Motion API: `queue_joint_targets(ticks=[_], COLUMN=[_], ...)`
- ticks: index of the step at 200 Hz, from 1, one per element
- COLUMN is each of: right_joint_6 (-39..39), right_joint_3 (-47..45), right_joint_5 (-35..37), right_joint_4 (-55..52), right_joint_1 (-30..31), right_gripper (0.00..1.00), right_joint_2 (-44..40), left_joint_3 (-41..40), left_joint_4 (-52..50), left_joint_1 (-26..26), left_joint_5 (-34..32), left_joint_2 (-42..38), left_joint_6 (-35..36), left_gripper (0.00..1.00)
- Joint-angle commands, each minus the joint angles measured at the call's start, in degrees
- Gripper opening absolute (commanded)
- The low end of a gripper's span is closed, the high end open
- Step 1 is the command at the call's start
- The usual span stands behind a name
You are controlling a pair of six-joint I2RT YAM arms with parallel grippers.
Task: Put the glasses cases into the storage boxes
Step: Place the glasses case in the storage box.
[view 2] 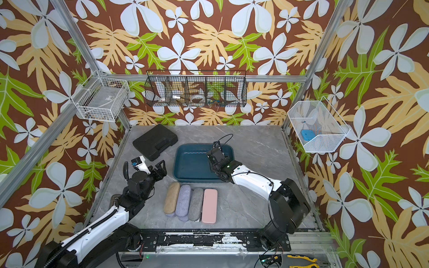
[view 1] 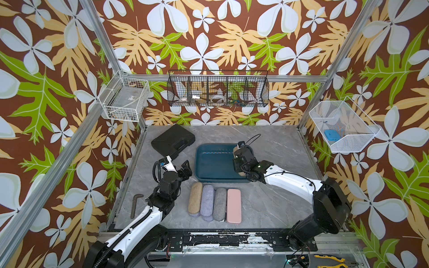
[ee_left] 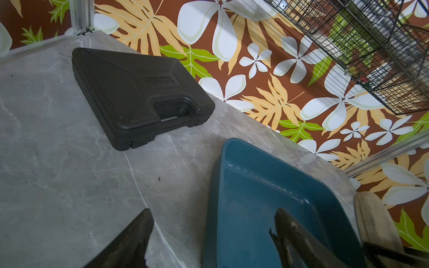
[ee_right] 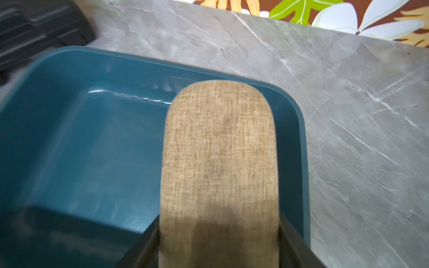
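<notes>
- Right gripper (ee_right: 219, 246) pinches tan case (ee_right: 219, 150) inside teal tub (view 1: 212, 162), along its right wall
- Left gripper (ee_left: 214, 211) hangs spread by the tub's left rim
- Bare table (view 1: 278, 150) to its right

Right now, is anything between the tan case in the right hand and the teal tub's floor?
Nothing visible. The right hand holds the tan case over one end of the teal tub, and the tub floor that shows beside the case is bare. The patch straight under the case is hidden.
</notes>
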Motion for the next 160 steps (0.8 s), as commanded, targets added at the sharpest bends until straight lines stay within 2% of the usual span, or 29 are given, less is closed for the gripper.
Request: queue_joint_targets(ticks=[1,46,160], right_joint_6=[-0.14,0.44,1.62], right_joint_3=[2.17,4.63,4.71], right_joint_5=[0.71,3.82,2.61], right_joint_4=[0.29,-0.82,0.42], right_joint_1=[-1.09,-2.11,-5.64], right_gripper=[0.62,0.63,0.68], right_joint_2=[3.52,9.71,15.97], left_joint_3=[-0.08,-0.08,-0.10], left_joint_4=[0.87,0.85,1.13], left_joint_1=[-0.02,-0.03,-0.02], left_joint_5=[-0.73,-0.95,-1.39], left_joint_2=[-0.38,-0.25,1.38], left_joint_6=[0.25,0.48,1.00], left_gripper=[0.84,0.83,0.84])
